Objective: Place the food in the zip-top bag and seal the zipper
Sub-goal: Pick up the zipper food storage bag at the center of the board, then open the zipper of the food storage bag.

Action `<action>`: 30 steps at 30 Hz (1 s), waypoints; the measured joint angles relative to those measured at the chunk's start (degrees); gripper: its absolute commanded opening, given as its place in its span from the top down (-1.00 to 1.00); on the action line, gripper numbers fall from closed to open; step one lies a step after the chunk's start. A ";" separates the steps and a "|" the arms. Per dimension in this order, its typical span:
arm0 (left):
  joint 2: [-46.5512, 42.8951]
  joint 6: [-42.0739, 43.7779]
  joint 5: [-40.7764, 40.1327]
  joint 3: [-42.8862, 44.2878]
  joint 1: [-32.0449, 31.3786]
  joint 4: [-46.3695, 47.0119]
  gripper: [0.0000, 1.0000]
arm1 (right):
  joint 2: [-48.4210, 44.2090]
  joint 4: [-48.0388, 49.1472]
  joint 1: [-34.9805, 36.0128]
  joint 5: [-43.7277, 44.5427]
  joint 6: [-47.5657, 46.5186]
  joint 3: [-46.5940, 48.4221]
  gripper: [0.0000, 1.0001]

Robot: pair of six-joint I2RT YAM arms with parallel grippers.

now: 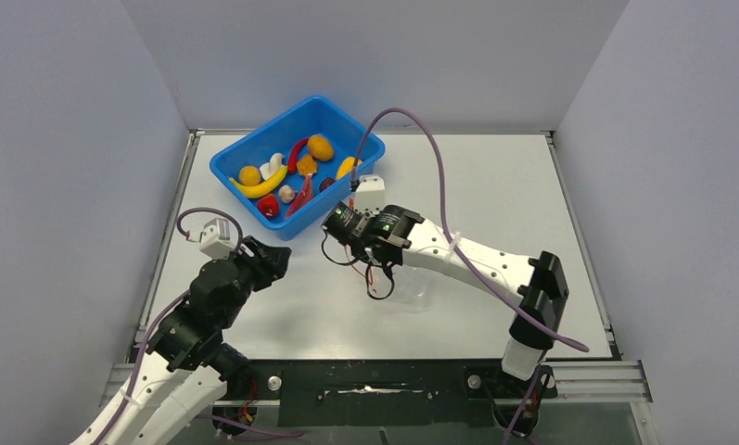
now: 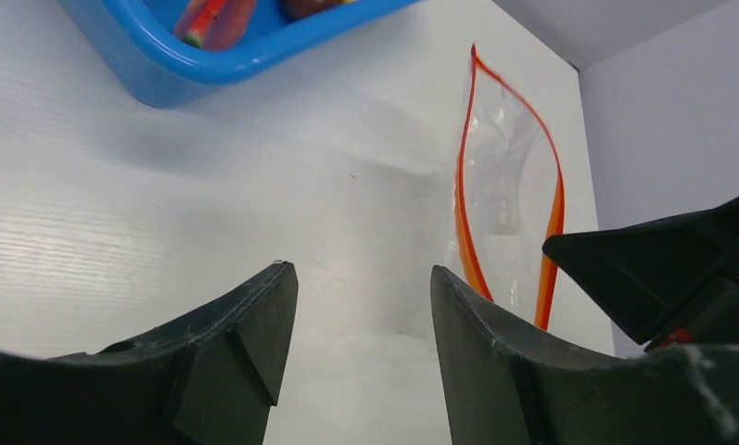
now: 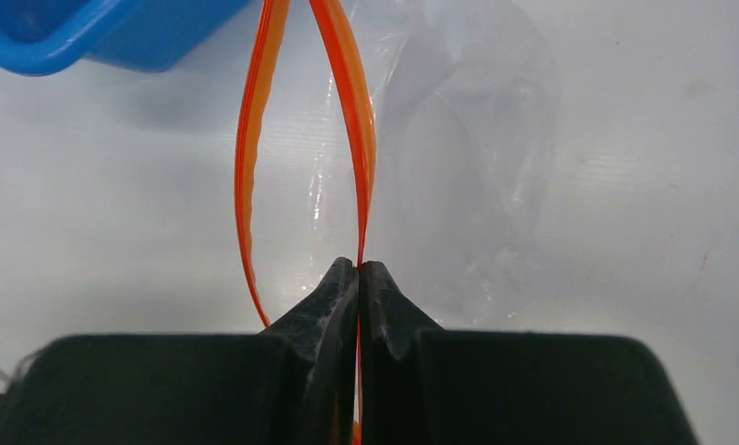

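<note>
The food lies in a blue tub [image 1: 231, 158]: a yellow banana [image 1: 259, 185], orange lumps [image 1: 321, 146], a red chili [image 1: 297, 151] and white garlic [image 1: 286, 193]. The clear zip-top bag [image 3: 467, 176] hangs upright above the table with its mouth spread. My right gripper [image 3: 359, 264] is shut on one side of the red-orange zipper [image 3: 351, 111], and the other side bows away to the left. My left gripper [image 2: 363, 273] is open and holds nothing. It is high over the table, just left of the bag [image 2: 509, 176] and the zipper [image 2: 463, 204]. In the top view the left gripper [image 1: 280, 253] faces the right gripper [image 1: 349, 243].
The tub [image 2: 161, 74] stands at the back left of the white table, close behind the bag's mouth. A purple cable [image 1: 439, 176] arcs over the right arm. Grey walls close in the table on three sides.
</note>
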 measured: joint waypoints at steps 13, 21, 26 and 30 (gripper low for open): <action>14.03 -2.97 13.86 -0.02 0.00 13.84 -0.19 | -8.59 13.33 2.43 -3.93 -4.02 -10.71 1.00; 19.93 -4.09 16.85 -0.02 0.00 18.08 0.08 | -11.34 15.37 2.97 -4.68 -4.46 -13.05 1.00; 21.40 -4.28 16.96 -0.02 0.00 20.46 0.10 | -14.27 16.09 2.97 -4.76 -4.55 -14.53 1.00; 23.04 -4.26 17.00 -0.02 0.00 22.05 0.50 | -15.02 16.04 2.97 -4.76 -4.37 -15.13 1.00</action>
